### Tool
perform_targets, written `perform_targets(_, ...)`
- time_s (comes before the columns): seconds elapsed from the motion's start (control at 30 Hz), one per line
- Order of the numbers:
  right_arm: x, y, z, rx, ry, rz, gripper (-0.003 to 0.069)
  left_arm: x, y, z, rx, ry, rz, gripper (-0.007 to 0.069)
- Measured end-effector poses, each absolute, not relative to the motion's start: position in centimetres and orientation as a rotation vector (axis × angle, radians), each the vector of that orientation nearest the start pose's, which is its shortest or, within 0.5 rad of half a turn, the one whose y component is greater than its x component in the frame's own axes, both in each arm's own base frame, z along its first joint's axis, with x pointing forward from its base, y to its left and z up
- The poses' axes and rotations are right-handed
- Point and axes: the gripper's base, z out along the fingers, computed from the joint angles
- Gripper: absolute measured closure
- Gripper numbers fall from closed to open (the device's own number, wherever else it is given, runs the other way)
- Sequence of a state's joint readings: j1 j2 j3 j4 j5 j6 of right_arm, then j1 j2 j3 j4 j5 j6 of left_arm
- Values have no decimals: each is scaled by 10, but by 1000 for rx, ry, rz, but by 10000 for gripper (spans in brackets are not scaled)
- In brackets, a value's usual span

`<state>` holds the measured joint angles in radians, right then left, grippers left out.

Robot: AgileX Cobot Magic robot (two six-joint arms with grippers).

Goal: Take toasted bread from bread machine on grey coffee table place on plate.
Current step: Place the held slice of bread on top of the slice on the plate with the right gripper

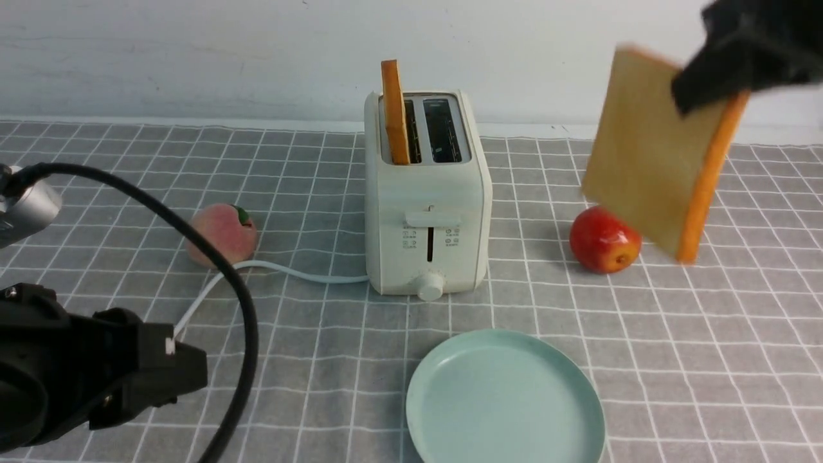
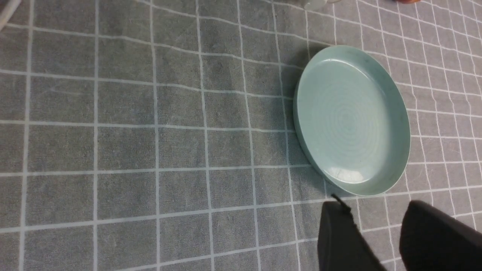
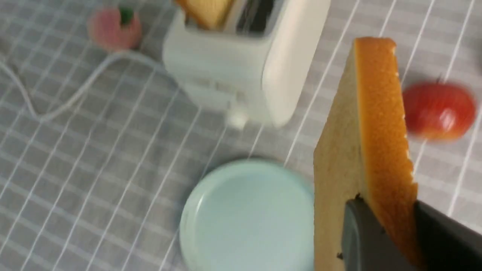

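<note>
One slice of toast (image 1: 656, 154) hangs upright in our right gripper (image 3: 382, 222), fingers pinched on its two faces, tilted. From that slice the plate (image 1: 505, 402) lies towards seven o'clock in the front view, and lower; this right arm looks the nearer. Our left gripper (image 2: 376, 226) stands part open, holding nothing. Another slice (image 1: 395, 112) stands at the toaster's (image 1: 427, 193) left slot.

Pretty open strip of surface (image 1: 308, 379) left of the plate (image 1: 508, 399), though the white cord (image 1: 302, 274) cuts across farther back. The toaster (image 1: 427, 212) blocks the far middle, peach (image 1: 224, 235) to its left, red apple (image 1: 604, 240) to its right.
</note>
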<state>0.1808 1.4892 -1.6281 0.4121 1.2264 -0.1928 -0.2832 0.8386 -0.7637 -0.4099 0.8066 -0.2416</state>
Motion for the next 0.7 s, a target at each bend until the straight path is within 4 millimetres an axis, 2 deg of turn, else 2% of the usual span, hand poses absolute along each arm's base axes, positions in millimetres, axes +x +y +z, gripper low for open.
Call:
perform_targets(0.03, 292, 92, 400, -429, 2531, 596, 545, 141, -68, 324, -148, 2398, -737, 388)
perform_targets(0.1, 289, 107, 354, -394, 2615, 779, 545, 141, -68, 324, -148, 2398, -737, 388)
perform_targets(0.13, 289, 109, 354, -392, 2612, 799, 545, 141, -68, 324, -148, 2398, -737, 388)
perform_targets(0.17, 286, 122, 325, -376, 2618, 929, 545, 140, -69, 325, -153, 2398, -745, 388)
perform_targets(0.2, 285, 123, 322, -375, 2614, 944, 545, 140, -69, 325, -154, 2398, -748, 388)
perform_targets(0.3, 279, 141, 282, -347, 2518, 1115, 545, 140, -70, 325, -168, 2397, -777, 388)
perform_targets(0.37, 280, 142, 272, -336, 2486, 1128, 545, 140, -70, 325, -172, 2396, -787, 388)
perform_targets(0.4, 281, 142, 262, -323, 2450, 1120, 545, 140, -71, 326, -175, 2396, -796, 388)
perform_targets(0.43, 281, 142, 260, -321, 2456, 1120, 545, 140, -71, 326, -175, 2396, -797, 388)
perform_targets(0.5, 283, 141, 244, -287, 2463, 1094, 543, 139, -72, 326, -180, 2396, -809, 388)
perform_targets(0.57, 284, 141, 239, -276, 2472, 1088, 535, 139, -72, 326, -179, 2399, -809, 388)
perform_targets(0.67, 285, 141, 226, -256, 2514, 1085, 494, 139, -72, 325, -178, 2406, -812, 388)
perform_targets(0.7, 285, 140, 219, -244, 2533, 1080, 449, 139, -72, 326, -179, 2406, -813, 388)
